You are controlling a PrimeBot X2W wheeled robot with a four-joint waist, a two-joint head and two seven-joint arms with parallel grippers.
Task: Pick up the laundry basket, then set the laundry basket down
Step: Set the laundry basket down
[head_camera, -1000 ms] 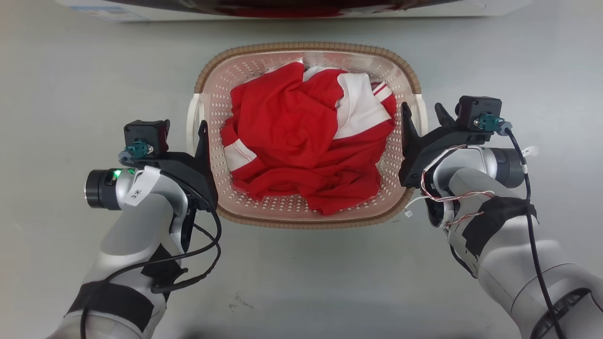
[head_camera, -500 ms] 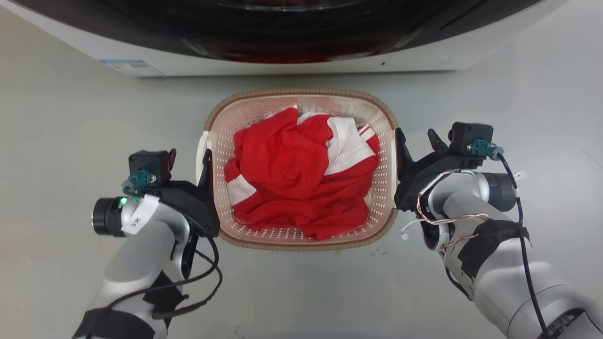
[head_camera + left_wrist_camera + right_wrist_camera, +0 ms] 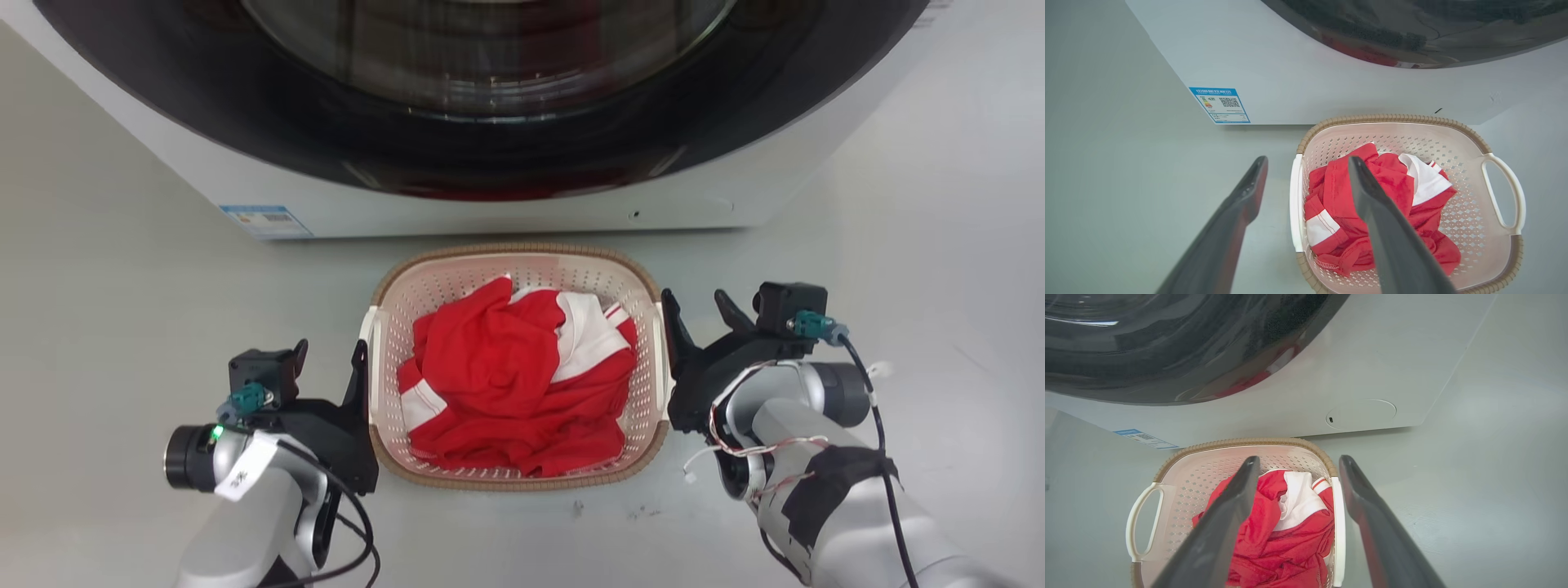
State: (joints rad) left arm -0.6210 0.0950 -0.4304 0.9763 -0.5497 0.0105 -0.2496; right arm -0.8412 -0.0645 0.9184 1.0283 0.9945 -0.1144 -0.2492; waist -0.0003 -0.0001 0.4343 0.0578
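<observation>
Snagging is the main danger now. The cream-white perforated plastic laundry basket (image 3: 514, 249) with a brown woven-look rim stands, as it seems, on the pale grey floor (image 3: 122, 286). The big white washing machine (image 3: 571, 216) with a dark round door is close at its 12 o'clock.

The black two-fingered left gripper (image 3: 329, 351) is at the basket's 9 o'clock, and the black two-fingered right gripper (image 3: 692, 298) is at its 3 o'clock. Both have the jaws spread wide and hold nothing. In each wrist view one finger lies over the inside of the basket and the other over the floor outside. Between them is a white loop handle: the left handle (image 3: 1295, 204) and the right handle (image 3: 1338, 522). I cannot tell how high the fingers are above these handles.

If the fingers are low and an arm is pulled sideways or backward, the inner finger may hook the handle. This would drag or tip the basket. The finger may also catch the crumpled red and white garment (image 3: 506, 384) and pull it over the rim. A push toward 12 o'clock would knock the basket against the machine. I judge that a straight rise is the safer way out.
</observation>
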